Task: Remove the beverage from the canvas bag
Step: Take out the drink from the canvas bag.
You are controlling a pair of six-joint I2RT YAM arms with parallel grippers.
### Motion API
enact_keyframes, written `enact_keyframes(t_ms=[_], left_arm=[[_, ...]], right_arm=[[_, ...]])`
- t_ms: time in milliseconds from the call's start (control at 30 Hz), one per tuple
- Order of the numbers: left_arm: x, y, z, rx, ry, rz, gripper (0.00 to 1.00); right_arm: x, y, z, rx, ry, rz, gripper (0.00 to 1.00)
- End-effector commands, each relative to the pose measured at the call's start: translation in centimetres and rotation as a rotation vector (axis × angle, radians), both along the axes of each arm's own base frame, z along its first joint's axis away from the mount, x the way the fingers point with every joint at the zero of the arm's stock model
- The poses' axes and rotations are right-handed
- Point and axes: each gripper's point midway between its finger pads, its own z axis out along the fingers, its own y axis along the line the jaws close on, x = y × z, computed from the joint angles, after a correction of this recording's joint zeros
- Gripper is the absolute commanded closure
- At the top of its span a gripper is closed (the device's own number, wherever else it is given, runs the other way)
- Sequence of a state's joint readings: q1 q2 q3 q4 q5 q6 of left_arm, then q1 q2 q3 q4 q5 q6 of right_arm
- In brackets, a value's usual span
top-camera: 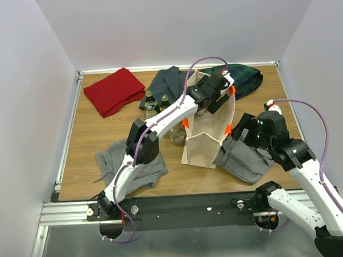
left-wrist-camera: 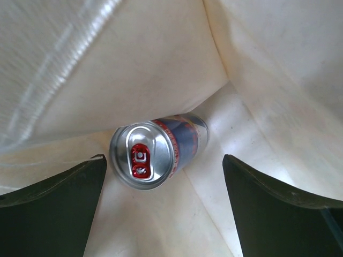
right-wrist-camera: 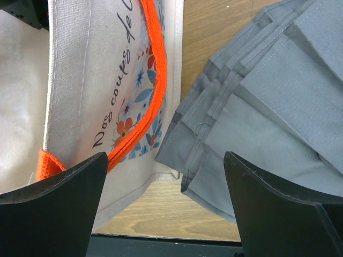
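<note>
— Looking down from above, what's on the surface [top-camera: 97, 131]?
— It's a wooden top with plain pale walls [top-camera: 167, 26] on three sides and a metal rail [top-camera: 67, 213] along the near edge. The canvas bag [top-camera: 209, 135] stands upright near the middle. A red cloth [top-camera: 114, 91] lies at the far left, green bottles [top-camera: 150, 104] stand just beside the bag's left side, and grey clothes [top-camera: 244, 159] lie against its right.
— And the arms?
— The left claw [top-camera: 218, 89] reaches down into the bag's mouth. The right claw [top-camera: 248, 131] hangs just beside the bag's right wall, over the grey clothes.
— From the left wrist?
— That's inside the bag. The can [left-wrist-camera: 155, 152] sits tilted at the bottom, silver lid and red tab facing us. The left claw's fingers stand spread wide on either side, touching nothing.
— The right wrist?
— The right claw is spread wide, holding nothing. Under it are the bag's printed side with an orange handle [right-wrist-camera: 155, 80] on the left and the folded grey clothes on the right, with bare wood between.
</note>
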State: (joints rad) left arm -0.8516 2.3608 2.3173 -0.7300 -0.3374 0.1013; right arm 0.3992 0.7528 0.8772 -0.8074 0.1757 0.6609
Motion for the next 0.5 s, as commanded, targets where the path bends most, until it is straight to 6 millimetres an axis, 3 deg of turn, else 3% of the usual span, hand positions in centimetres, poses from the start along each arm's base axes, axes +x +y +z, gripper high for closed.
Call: enact_keyframes(t_ms=[0,267,333,467], left_arm=[[-1.1,2.2,-6.1,0.125,0.129,0.005,0.01],[-1.3,2.6,-7.5,0.144,0.157,0.007,0.02],[-1.6,2.4,-7.7,0.135,0.171,0.001,0.06],[-2.4,1.7,-7.2,0.089,0.206,-0.029,0.23]], right_arm=[[0.3,-0.4,-0.3,-0.024,-0.006,-0.012,0.03],[0.4,-0.4,-0.4,-0.026,-0.004,-0.013,0.03],[0.4,-0.3,-0.5,-0.026,-0.003,-0.010,0.03],[0.4,-0.3,-0.4,-0.025,-0.005,-0.013,0.03]])
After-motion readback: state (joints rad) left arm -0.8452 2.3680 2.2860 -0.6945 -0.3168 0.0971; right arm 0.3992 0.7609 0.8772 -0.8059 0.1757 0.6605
